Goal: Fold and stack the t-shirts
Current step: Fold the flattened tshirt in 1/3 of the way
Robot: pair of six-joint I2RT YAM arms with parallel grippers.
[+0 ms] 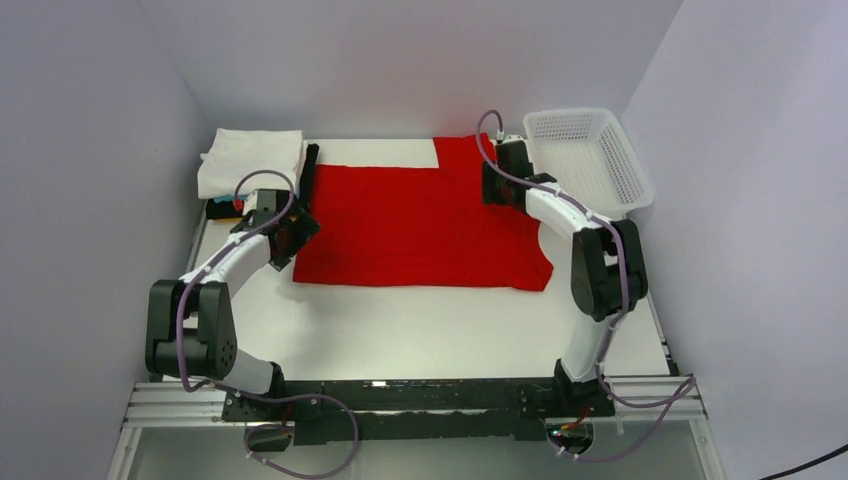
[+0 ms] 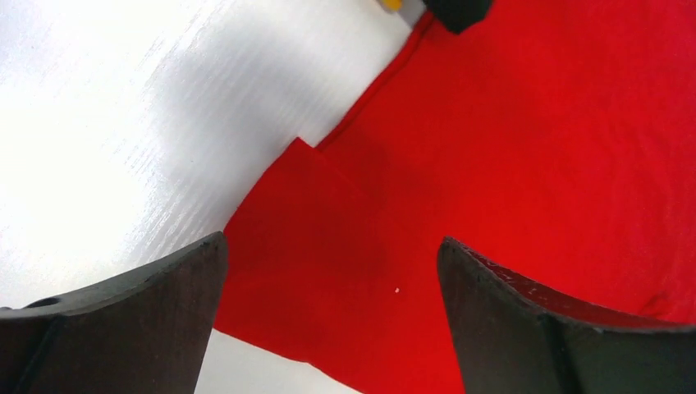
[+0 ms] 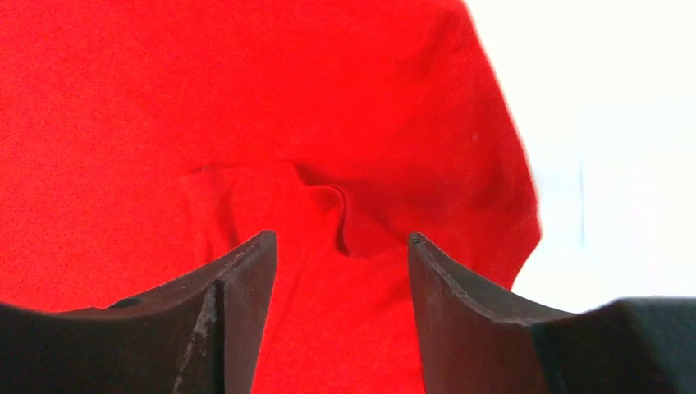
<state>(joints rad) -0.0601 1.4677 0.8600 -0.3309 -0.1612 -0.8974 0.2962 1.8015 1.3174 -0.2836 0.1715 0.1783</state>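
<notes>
Smooth white table (image 1: 400, 320), flat red t-shirt (image 1: 420, 225)

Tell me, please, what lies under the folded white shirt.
Under the white shirt, a black shirt pokes out at its right edge, and a small yellow-orange bit shows at its near edge. The rest beneath is covered, so I cannot count the layers.

The t-shirt (image 1: 420, 225) lies spread mid-way on the worktop (image 1: 430, 320) — folded shirts (image 1: 250, 160) behind its left corner, basket (image 1: 585, 165) behind its right.
</notes>
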